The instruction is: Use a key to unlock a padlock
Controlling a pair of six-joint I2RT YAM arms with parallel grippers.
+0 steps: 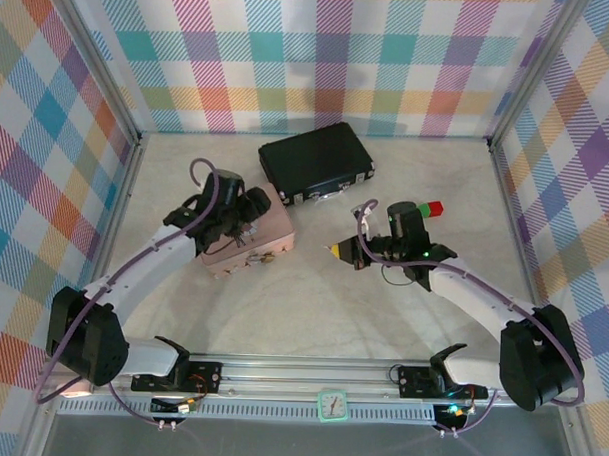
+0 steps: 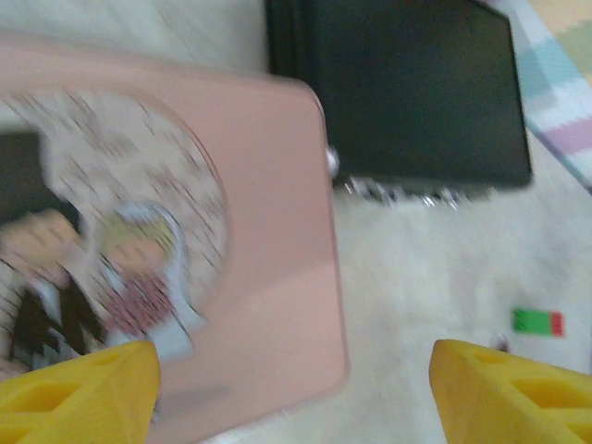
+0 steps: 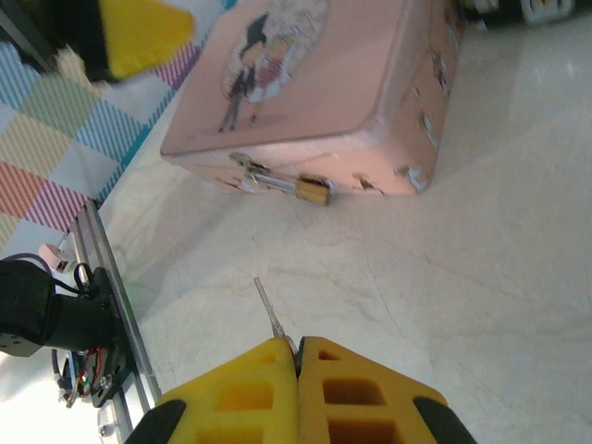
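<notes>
1. My left claw (image 2: pixel 291 365) hung over the pink box (image 2: pixel 277 231), its fingers (image 2: pixel 83 388) spread wide and gripping nothing that I could see.
2. The padlock (image 3: pixel 313 191) hung from the clasp on the box's front side, on the table side facing my right arm. It lay lengthwise along that side, its brass body toward the right.
3. My right claw (image 3: pixel 298 344) was pinched tight on the key (image 3: pixel 270 310), which poked forward. The padlock lay ahead and apart, a little right of the key's line. I judged the key would need turning to meet the body end-on.
</notes>
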